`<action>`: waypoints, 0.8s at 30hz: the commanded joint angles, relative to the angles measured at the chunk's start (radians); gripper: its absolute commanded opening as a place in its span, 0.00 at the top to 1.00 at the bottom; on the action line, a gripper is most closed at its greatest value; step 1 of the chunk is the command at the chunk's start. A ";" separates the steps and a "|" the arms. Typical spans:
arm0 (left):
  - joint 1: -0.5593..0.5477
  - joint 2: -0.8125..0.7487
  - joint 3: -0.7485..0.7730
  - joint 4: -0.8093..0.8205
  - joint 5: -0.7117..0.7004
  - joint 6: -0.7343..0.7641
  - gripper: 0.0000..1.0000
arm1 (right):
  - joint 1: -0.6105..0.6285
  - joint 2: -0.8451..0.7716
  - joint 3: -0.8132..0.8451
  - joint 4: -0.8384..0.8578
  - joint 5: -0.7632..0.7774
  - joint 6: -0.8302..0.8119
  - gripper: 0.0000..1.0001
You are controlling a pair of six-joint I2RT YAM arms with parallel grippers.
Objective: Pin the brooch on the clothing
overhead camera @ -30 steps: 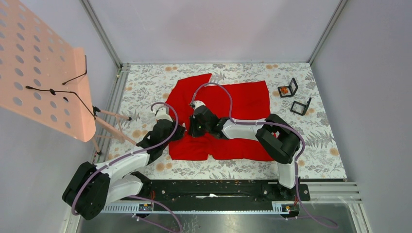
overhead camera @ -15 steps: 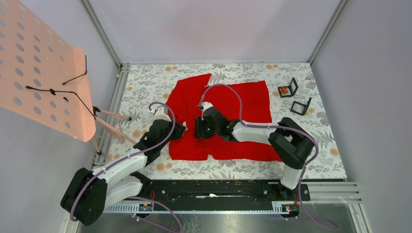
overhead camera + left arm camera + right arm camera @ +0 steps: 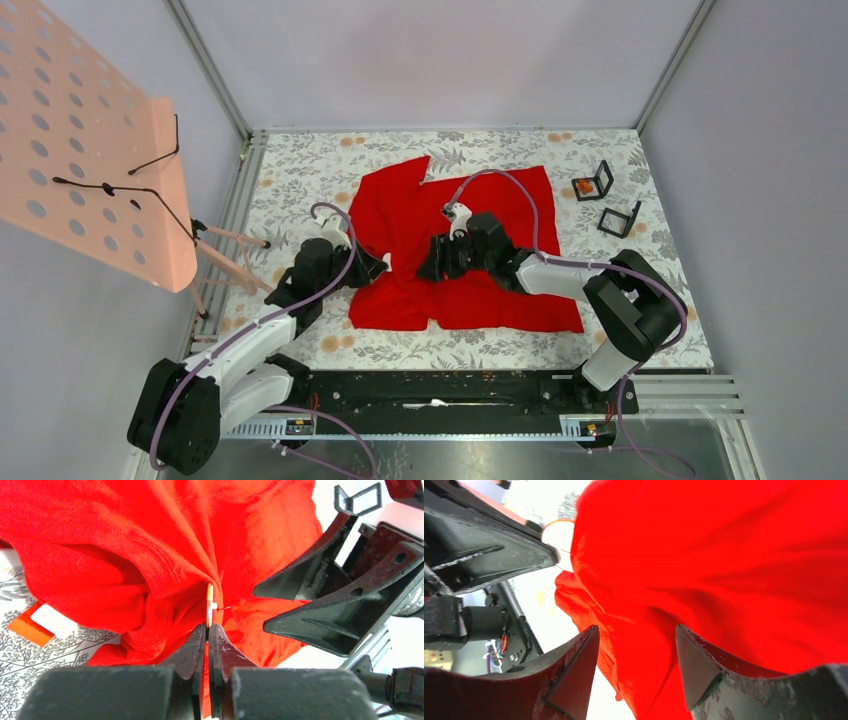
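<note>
One red shirt [image 3: 405, 205], one pinched brooch [image 3: 210, 604], two stands [image 3: 593, 183]

A robotics lab test cell. Plain grey walls [image 3: 440, 60] meet at bare aluminium frame posts [image 3: 205, 65]. Two robot arms, a left arm [image 3: 255, 340] and a right arm [image 3: 565, 275], are bolted to a black rail [image 3: 450, 385] at the near edge of a surface [image 3: 300, 170] covered in floral-print cloth. A pink perforated panel [image 3: 80, 130] with wire hooks stands at the left.

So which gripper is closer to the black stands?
Right. The right gripper is over the middle of the red shirt, left of the stands; the left gripper sits farther left, at its edge.
</note>
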 commanded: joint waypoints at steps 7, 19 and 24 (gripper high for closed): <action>0.032 -0.044 0.047 0.041 0.224 0.009 1.00 | -0.021 0.021 0.082 0.111 -0.279 -0.086 0.35; 0.032 -0.030 0.036 0.101 0.310 -0.005 1.00 | -0.021 0.091 0.130 0.134 -0.314 -0.056 0.51; 0.032 -0.028 0.037 0.100 0.326 -0.001 1.00 | -0.021 0.097 0.137 0.139 -0.323 -0.047 0.52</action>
